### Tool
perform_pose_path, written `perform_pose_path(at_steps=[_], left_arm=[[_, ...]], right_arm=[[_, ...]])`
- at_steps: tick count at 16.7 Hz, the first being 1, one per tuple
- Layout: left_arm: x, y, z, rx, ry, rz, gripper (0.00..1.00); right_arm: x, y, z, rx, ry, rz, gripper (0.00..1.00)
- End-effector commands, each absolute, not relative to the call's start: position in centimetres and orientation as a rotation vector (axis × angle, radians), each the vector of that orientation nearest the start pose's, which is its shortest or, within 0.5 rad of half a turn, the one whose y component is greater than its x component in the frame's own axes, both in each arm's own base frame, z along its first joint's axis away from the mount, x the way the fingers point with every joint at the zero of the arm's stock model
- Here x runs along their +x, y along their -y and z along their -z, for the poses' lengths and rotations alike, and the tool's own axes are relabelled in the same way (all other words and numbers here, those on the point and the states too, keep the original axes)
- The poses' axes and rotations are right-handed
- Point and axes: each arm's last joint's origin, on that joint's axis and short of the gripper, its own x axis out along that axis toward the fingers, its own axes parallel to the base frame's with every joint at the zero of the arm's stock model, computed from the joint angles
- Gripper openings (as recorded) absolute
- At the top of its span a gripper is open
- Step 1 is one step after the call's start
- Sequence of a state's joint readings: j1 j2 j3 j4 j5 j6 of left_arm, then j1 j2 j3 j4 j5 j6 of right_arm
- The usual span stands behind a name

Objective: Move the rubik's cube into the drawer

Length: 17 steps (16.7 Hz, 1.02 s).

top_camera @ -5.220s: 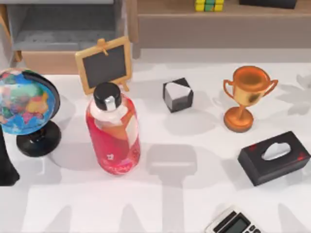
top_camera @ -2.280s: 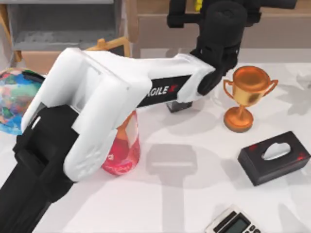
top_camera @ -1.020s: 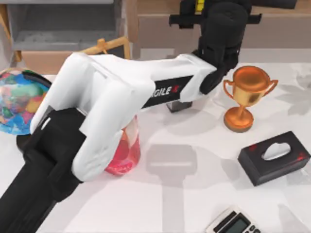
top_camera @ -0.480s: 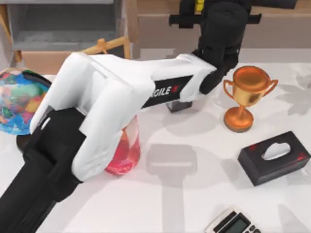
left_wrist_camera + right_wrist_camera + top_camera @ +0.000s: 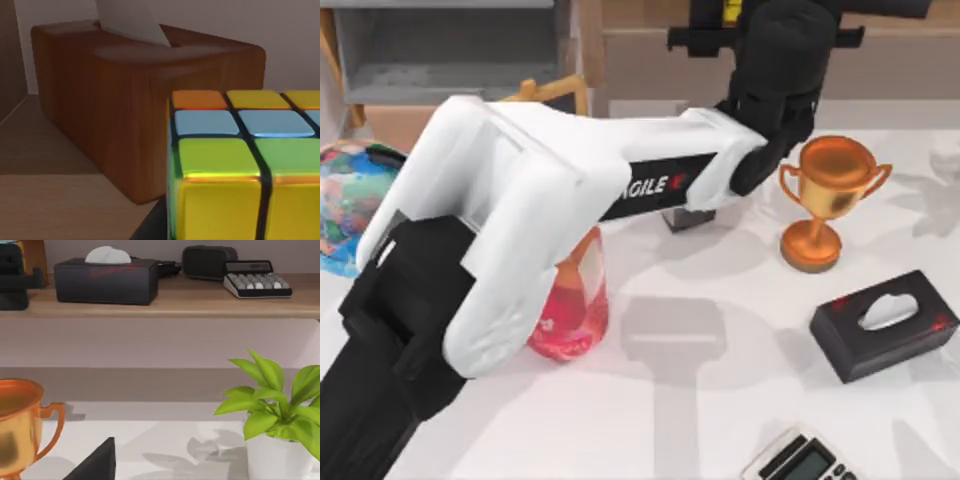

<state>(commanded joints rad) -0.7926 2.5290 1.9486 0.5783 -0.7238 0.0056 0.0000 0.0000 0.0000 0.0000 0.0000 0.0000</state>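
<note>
One slip worries us: our left gripper (image 5: pixel 730 12) reaches the shelf's (image 5: pixel 650 60) front edge at the cube (image 5: pixel 240 165), grip unclear, and could knock it against the wooden box (image 5: pixel 125 100).

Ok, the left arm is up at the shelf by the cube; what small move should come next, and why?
Probably, once the rubik's cube is held, a short lift off the shelf. The left claw is at the cube, which sits close beside a wooden tissue box; raising first should clear that box before swinging left to the drawer.
</note>
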Motion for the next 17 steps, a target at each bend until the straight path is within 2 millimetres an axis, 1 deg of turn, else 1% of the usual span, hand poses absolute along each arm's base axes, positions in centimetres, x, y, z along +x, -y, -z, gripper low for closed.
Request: perform_pose_path(at_steps=[3,7,9,12,15,17], left_arm=[[42.0,38.6,-16.9,0.0,0.001,0.024,0.0],[42.2,38.4,-16.7,0.004,-0.001,0.019,0.0],[42.1,38.3,-17.4,0.007,-0.007,0.022,0.0],[41.5,38.0,-20.2,0.031,-0.04,0.038,0.0],[40.3,37.0,-24.2,0.088,-0.103,0.065,0.0],[39.3,35.9,-27.2,0.144,-0.156,0.087,0.0]], right_arm=[[10.6,0.1,-16.0,0.0,0.0,0.0,1.0],[10.6,0.1,-16.0,0.0,0.0,0.0,1.0],[10.6,0.1,-16.0,0.0,0.0,0.0,1.0],[10.6,0.1,-16.0,0.0,0.0,0.0,1.0],[10.6,0.1,-16.0,0.0,0.0,0.0,1.0],[10.6,0.1,-16.0,0.0,0.0,0.0,1.0]])
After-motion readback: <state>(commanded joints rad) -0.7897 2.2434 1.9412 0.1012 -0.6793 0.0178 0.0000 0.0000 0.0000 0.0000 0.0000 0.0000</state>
